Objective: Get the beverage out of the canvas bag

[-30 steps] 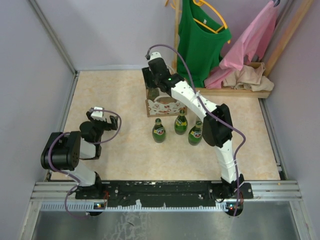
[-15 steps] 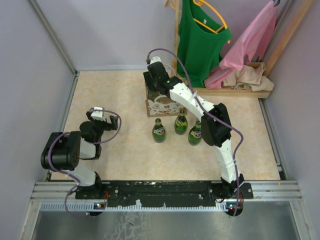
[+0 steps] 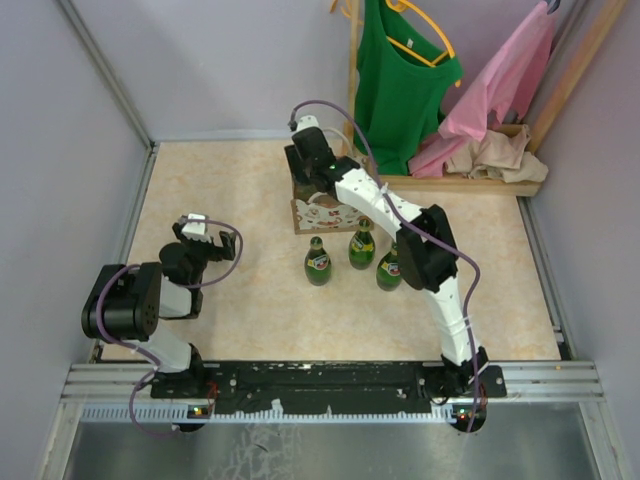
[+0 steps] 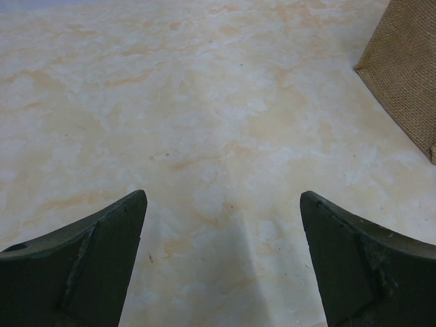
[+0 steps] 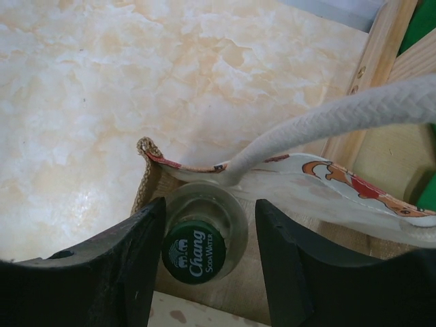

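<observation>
Right wrist view shows you the right gripper straddling the Chang soda water bottle inside the canvas bag; you can't tell if it grips. Your left gripper gapes empty over the counter.

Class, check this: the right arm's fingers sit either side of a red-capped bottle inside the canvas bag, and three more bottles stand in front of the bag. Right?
Not quite: the cap is green, not red; the right wrist view shows it. Otherwise, the right fingers flank that bottle inside the canvas bag, and three more bottles stand in front.
</observation>
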You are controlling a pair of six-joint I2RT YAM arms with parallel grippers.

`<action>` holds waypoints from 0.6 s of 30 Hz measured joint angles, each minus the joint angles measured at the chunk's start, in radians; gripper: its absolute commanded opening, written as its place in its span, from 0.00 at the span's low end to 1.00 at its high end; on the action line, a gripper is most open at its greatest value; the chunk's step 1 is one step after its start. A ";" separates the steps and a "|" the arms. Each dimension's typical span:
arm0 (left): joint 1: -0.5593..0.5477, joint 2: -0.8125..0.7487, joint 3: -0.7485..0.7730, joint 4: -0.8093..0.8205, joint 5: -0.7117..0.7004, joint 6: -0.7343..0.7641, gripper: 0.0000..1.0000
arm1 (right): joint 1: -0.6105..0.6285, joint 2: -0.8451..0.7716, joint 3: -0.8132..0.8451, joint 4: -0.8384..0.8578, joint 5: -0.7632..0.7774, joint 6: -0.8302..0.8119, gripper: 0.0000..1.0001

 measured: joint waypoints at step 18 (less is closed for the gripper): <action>0.000 0.000 0.000 0.000 0.000 0.000 1.00 | 0.004 0.018 0.006 0.048 0.007 -0.025 0.00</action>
